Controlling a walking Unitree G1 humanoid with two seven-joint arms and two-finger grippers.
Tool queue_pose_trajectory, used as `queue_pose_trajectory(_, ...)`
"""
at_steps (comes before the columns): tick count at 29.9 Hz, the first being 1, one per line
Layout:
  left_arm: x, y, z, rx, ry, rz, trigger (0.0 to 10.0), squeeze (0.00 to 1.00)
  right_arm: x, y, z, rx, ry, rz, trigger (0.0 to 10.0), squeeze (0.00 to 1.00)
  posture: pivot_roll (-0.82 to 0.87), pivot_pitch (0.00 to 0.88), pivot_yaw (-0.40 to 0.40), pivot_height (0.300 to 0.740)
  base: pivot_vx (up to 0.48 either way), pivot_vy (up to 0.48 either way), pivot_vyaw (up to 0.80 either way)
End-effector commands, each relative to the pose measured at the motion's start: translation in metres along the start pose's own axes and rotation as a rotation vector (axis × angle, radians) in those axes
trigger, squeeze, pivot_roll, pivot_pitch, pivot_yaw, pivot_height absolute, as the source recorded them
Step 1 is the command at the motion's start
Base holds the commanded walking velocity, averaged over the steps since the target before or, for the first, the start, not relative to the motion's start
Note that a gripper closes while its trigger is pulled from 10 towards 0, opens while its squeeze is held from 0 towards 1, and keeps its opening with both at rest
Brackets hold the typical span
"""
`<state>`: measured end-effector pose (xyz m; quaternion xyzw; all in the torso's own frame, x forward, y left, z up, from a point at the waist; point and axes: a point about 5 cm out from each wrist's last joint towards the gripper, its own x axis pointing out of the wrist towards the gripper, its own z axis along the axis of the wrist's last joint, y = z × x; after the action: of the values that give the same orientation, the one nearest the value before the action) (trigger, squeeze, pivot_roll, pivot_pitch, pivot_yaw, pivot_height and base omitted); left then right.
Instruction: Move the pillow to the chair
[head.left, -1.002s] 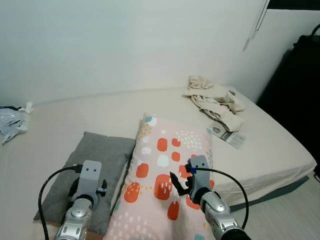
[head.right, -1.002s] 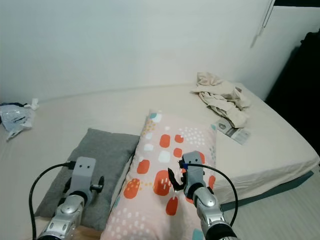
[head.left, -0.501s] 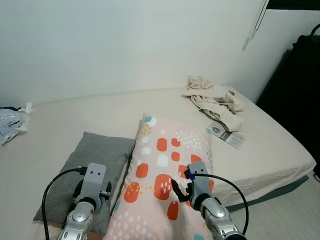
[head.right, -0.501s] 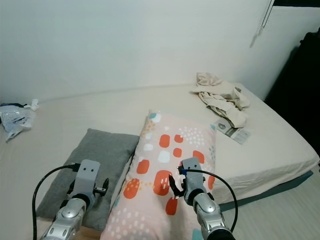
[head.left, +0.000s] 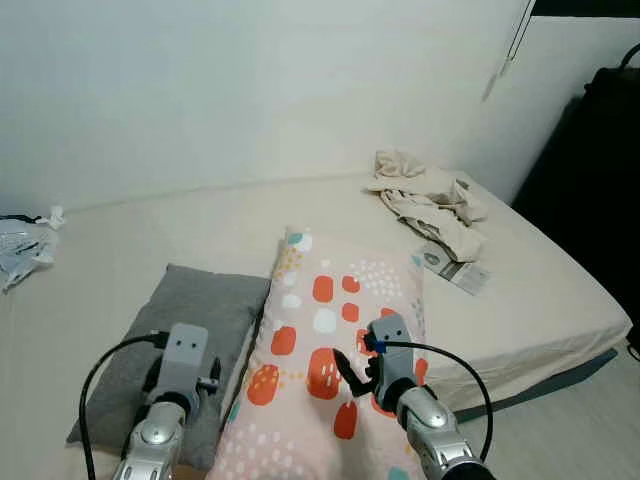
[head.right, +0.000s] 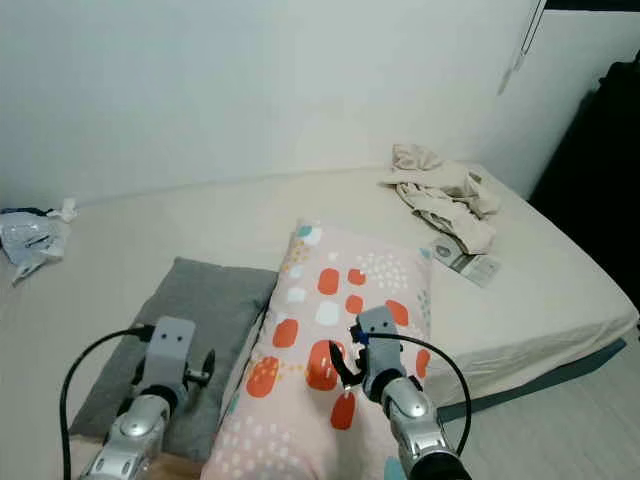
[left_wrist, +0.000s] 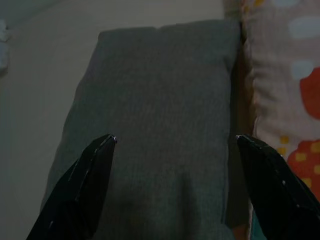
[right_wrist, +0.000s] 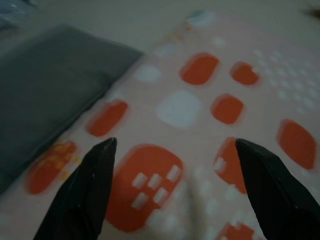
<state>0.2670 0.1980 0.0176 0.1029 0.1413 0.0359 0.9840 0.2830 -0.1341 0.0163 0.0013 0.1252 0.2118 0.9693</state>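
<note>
Beige bed (head.left: 150, 240) against a white wall, two pillows at its near edge.
Your right gripper (right_wrist: 175, 195) hovers, fingers spread, over the pink patterned pillow (head.left: 330, 330); your left gripper (left_wrist: 175, 185), also spread, hovers over the grey pillow (head.left: 190, 320) beside it.

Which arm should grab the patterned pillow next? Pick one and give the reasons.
Right, probably. The right gripper hangs open directly over the patterned pillow, which spans its fingers in the right wrist view. The left gripper, also open, is over the grey pillow beside it and would have to cross over.
</note>
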Motion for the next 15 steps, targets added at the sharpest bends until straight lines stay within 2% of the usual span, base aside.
queue_pose_trajectory(1, 0.0, 0.001, 0.002, -0.02, -0.017, -0.013, 10.0, 0.0, -0.001, 0.005, 0.006, 0.029, -0.053, 0.065, 10.0, 0.0, -0.04, 0.037, -0.054, 0.74, 0.0, 0.0, 0.0)
queue_pose_trajectory(3, -0.001, 0.0, 0.003, -0.023, -0.023, -0.023, 10.0, 0.0, -0.001, 0.007, 0.009, 0.024, -0.07, 0.098, 10.0, 0.0, -0.03, 0.038, -0.056, 0.74, 0.0, 0.0, 0.0)
queue_pose_trajectory(5, 0.0, 0.002, 0.0, -0.001, 0.004, -0.006, 10.0, 0.0, 0.0, 0.0, 0.003, -0.04, -0.005, 0.023, 10.0, 0.0, -0.03, 0.043, -0.057, 0.74, 0.0, 0.0, 0.0)
queue_pose_trajectory(6, 0.0, 0.002, 0.0, -0.001, 0.004, -0.006, 10.0, 0.0, 0.0, 0.0, 0.003, -0.04, -0.005, 0.023, 10.0, 0.0, -0.03, 0.043, -0.057, 0.74, 0.0, 0.0, 0.0)
queue_pose_trajectory(7, 0.0, 0.004, -0.003, 0.013, 0.024, 0.01, 10.0, 0.0, 0.0, -0.011, -0.005, -0.065, 0.071, -0.076, 10.0, 0.0, -0.03, 0.044, -0.058, 0.74, 0.0, 0.0, 0.0)
queue_pose_trajectory(9, 0.0, 0.004, -0.003, 0.013, 0.029, 0.014, 10.0, 0.0, -0.001, -0.014, -0.007, -0.065, 0.099, -0.105, 10.0, 0.0, -0.03, 0.044, -0.058, 0.74, 0.0, 0.0, 0.0)
queue_pose_trajectory(11, 0.001, 0.007, -0.004, -0.013, 0.034, 0.04, 10.0, 0.0, -0.003, -0.021, -0.005, -0.011, 0.077, -0.179, 10.0, 0.0, -0.02, 0.042, -0.08, 0.74, 0.0, 0.0, 0.0)
queue_pose_trajectory(15, 0.003, 0.009, 0.001, -0.027, 0.02, 0.077, 10.0, 0.0, -0.004, -0.023, -0.006, 0.01, 0.072, -0.187, 10.0, 0.0, 0.02, 0.037, -0.099, 0.74, 0.0, 0.0, 0.0)
